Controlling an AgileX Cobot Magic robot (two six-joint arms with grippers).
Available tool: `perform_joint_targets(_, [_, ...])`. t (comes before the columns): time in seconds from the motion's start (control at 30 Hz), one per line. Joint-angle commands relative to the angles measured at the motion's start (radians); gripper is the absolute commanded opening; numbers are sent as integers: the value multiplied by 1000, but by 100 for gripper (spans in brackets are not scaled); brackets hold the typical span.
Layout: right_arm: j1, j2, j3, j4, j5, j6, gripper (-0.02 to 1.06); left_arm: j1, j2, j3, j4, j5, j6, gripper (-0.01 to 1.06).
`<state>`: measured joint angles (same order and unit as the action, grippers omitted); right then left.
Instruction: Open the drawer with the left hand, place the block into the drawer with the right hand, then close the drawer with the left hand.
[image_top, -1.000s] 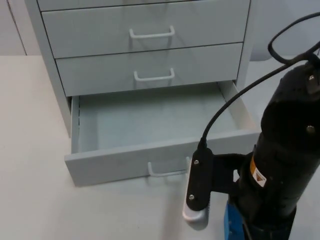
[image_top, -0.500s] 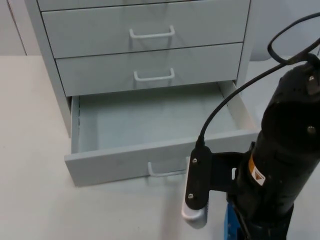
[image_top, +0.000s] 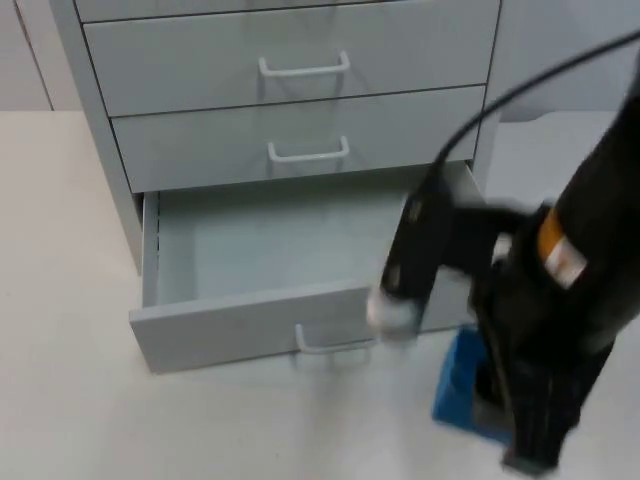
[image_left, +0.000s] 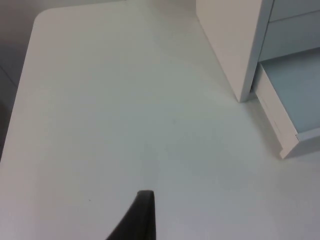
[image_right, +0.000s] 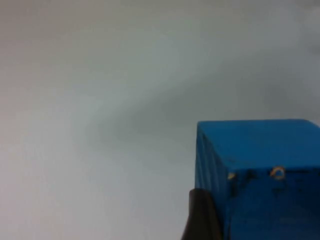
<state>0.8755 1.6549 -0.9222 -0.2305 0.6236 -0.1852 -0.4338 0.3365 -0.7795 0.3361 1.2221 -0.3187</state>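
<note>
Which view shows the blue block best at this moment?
The right wrist view: the blue block is close, with its top face and a side plain, beside one finger of the right pincer. In the top view the block is partly hidden by the right arm. The left wrist view looks at the open drawer.

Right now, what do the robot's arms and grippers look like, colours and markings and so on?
The right arm is bulky and matt black, with an orange-yellow label on its side. A black bracket with a rounded silver-grey end juts from its wrist. The right gripper has black fingers, one fingertip dark and tapered. The left gripper's fingertip is also black, narrow and slightly curved.
</note>
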Motion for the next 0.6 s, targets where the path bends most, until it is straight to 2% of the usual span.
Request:
perform_joint_targets(0.0, [5, -70, -5, -3, 1, 107, 0, 4, -6, 5, 6, -1, 3, 105])
perform_joint_targets(0.1, [5, -164, -5, -3, -32, 326, 0, 4, -6, 5, 8, -1, 3, 105])
perform_joint_targets(0.13, [5, -164, -5, -3, -32, 326, 0, 4, -6, 5, 8, -1, 3, 105])
perform_joint_targets(0.2, [5, -203, -5, -9, -71, 410, 0, 4, -6, 5, 8, -1, 3, 105])
perform_joint_targets(0.5, [5, -202, -5, -4, -150, 473, 0, 4, -6, 5, 8, -1, 3, 105])
perform_joint_targets(0.57, [3, -202, -5, -16, -199, 485, 0, 4, -6, 5, 8, -1, 3, 105])
